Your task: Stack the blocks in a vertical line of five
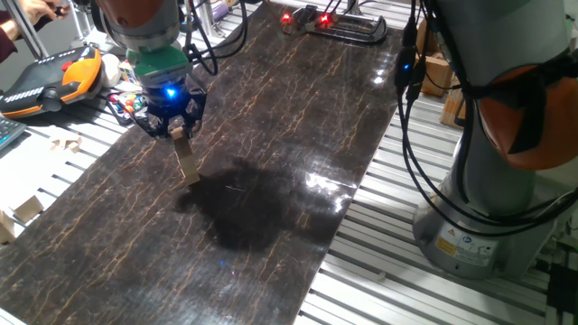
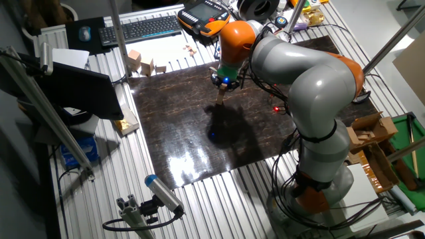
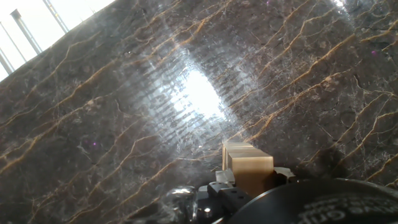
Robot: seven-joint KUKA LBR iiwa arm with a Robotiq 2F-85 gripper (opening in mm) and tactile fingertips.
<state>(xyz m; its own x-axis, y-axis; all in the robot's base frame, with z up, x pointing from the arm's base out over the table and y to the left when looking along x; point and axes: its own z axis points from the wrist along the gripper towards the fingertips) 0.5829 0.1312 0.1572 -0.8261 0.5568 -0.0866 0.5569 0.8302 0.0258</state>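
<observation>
Stack: small light tan wooden cube blocks (image 1: pixel 187 162) in a column on the dark marbled tabletop (image 1: pixel 271 135).
Pincer (image 1: pixel 178 129): closed on the column's top block.
Technique: release straight, lift vertically, avoid nudging.

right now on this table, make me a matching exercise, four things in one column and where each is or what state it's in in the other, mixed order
Things
1. stack of blocks
2. gripper
3. keyboard
4. dark marbled mat

Places or states
A. lying flat and covering the middle of the table
B. beyond the mat's far edge in the other fixed view
C. standing upright on the mat
D. closed around the top block of the stack

Pairs: 1-C, 2-D, 3-B, 4-A
</observation>
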